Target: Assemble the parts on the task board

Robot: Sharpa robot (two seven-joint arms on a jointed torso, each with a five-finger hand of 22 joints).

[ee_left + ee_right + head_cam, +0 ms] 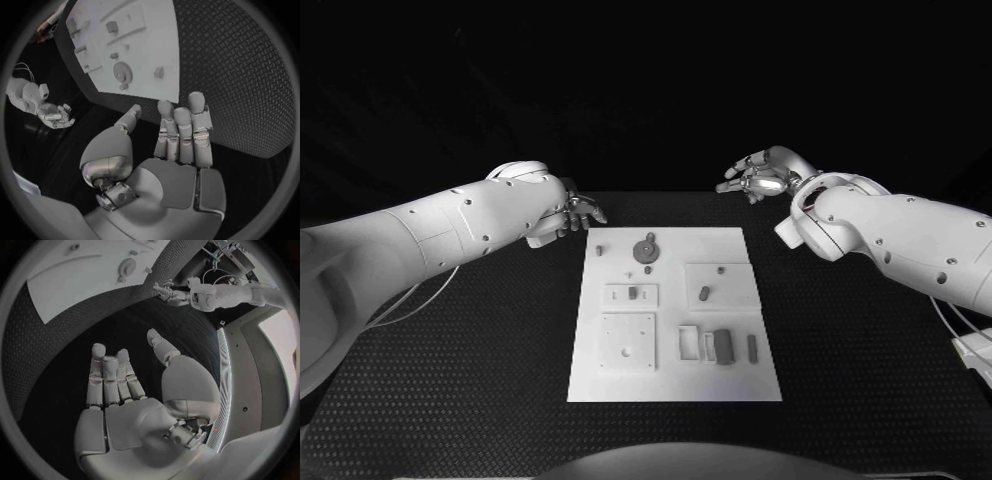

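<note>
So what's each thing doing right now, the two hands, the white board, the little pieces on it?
Left hand: open, holding nothing, beside the board's far left corner.
Right hand: open, holding nothing, beyond the board's far right corner.
Board: flat on the table, untouched.
Parts: on the board, none held.

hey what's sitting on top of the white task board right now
Small grey parts and raised white blocks lie on the task board. Both hands are off it, covering nothing. Its underside is hidden.

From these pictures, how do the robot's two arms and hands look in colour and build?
Both arms are smooth white shells with small dark screw points. The left hand and the right hand are silver metal with jointed, segmented fingers and a rounded thumb base. A thin pale cable hangs beside the left arm.
</note>
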